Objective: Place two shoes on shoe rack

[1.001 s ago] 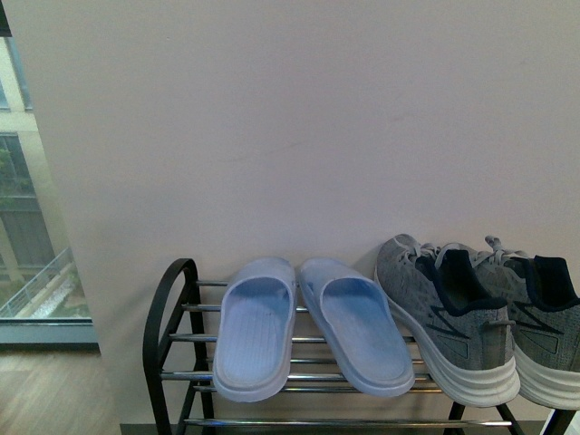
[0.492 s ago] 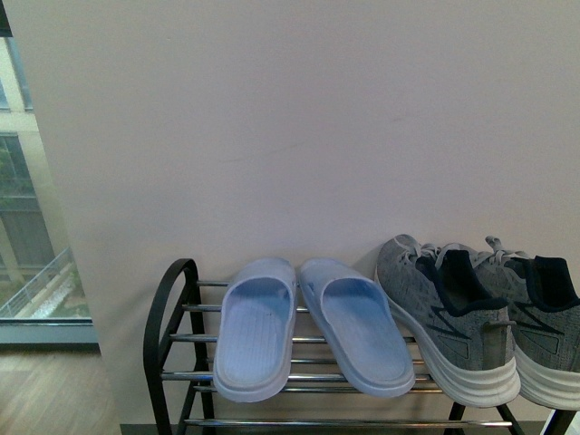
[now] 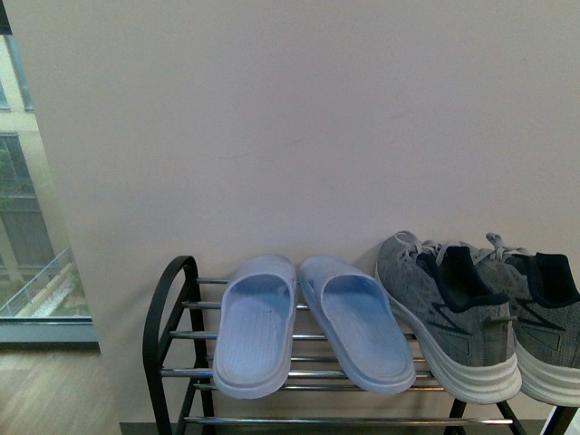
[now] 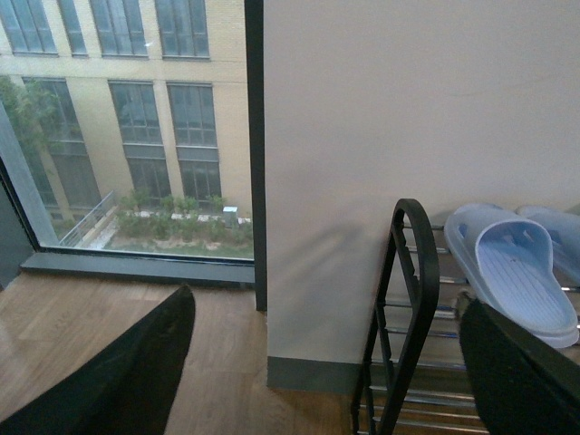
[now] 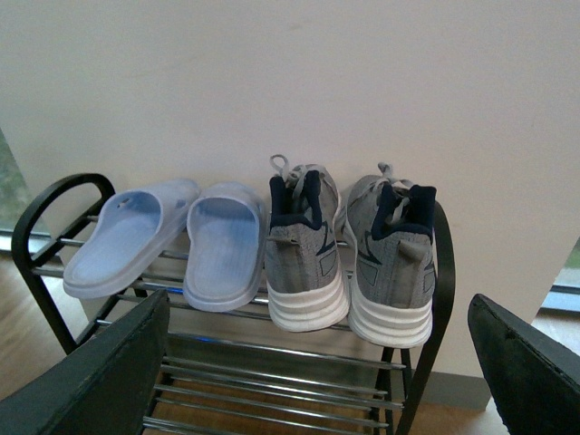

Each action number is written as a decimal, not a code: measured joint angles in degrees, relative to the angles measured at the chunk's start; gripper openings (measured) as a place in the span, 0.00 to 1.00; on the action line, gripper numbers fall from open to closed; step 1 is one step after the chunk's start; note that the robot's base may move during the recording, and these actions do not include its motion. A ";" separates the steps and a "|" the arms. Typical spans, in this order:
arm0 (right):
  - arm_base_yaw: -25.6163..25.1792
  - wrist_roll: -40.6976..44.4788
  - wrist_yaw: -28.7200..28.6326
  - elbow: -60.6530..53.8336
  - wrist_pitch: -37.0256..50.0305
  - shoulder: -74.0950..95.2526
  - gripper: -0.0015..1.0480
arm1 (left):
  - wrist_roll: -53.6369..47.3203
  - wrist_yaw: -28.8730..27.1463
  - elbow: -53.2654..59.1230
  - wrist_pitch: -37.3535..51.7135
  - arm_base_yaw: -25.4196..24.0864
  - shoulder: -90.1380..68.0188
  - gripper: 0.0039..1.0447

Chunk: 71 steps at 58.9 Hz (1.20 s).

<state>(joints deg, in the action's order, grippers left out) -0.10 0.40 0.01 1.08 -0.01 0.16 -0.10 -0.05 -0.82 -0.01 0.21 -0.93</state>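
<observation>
Both pairs sit on the top shelf of the shoe rack (image 5: 54, 195), so the placing looks done and the step in hand, as I judge it, is backing the arms off without disturbing anything. The right claw (image 5: 317, 362) stands wide, its two dark fingers (image 5: 100, 372) framing the view with nothing between them; the grey sneakers (image 5: 304, 245) lie ahead of it and above the line of its fingertips, heels toward it, their white soles projecting a little over the front bar of the shelf. The pale blue slides (image 5: 222, 240) lie beside the sneakers, toward the rack's far arched end from this claw, the nearer slide just beside the inner sneaker. The left claw (image 4: 326, 362) is also spread wide and empty, positioned off the rack's arched end, with the black arch (image 4: 412, 272) ahead of it between its fingers and one slide (image 4: 517, 276) beyond that arch. In the front view the slides (image 3: 313, 322) and sneakers (image 3: 471, 317) rest side by side across the chrome bars and neither arm shows. To do this well, each claw should pull straight back from the rack and keep its fingers spread; the right one should avoid rising into the overhanging heels, and the left should stay outside the arch, since a knock to the light frame could probably shift the shoes on the thin bars.
</observation>
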 joint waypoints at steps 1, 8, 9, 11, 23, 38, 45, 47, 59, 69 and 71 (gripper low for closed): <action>0.00 0.00 0.00 0.00 0.00 0.00 0.91 | 0.00 0.00 0.00 0.00 0.00 0.00 0.89; 0.00 -0.02 0.02 0.00 0.00 0.04 0.91 | 0.00 0.00 0.00 0.00 0.00 0.00 0.91; 0.00 0.00 0.00 0.00 0.00 0.02 0.91 | -0.02 0.00 0.00 0.00 0.00 0.00 0.91; 0.00 0.00 0.00 0.00 0.00 0.04 0.91 | -0.02 0.02 0.00 0.00 0.00 0.00 0.91; 0.00 -0.02 0.04 0.00 0.00 0.04 0.91 | -0.02 0.07 0.00 0.00 0.00 0.00 0.91; 0.00 -0.04 0.04 0.00 0.00 0.04 0.91 | -0.02 0.07 0.00 0.00 0.00 0.00 0.91; 0.00 -0.04 -0.02 0.00 -0.02 0.07 0.91 | -0.02 0.04 0.00 0.00 0.00 0.02 0.91; 0.00 -0.07 0.00 0.00 0.00 0.02 0.91 | -0.02 0.02 0.00 -0.02 0.00 0.02 0.91; 0.00 -0.07 -0.02 0.00 -0.02 0.02 0.91 | -0.02 0.02 0.00 -0.02 0.00 0.02 0.91; 0.00 -0.07 0.02 0.00 -0.02 0.00 0.91 | -0.02 0.04 0.00 0.00 0.00 0.02 0.91; 0.00 -0.07 0.00 0.00 -0.02 0.00 0.91 | 0.00 0.04 0.00 -0.02 0.00 0.02 0.91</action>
<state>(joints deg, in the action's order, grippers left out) -0.10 0.34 0.01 1.08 -0.03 0.16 -0.10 -0.01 -0.82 -0.03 0.21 -0.91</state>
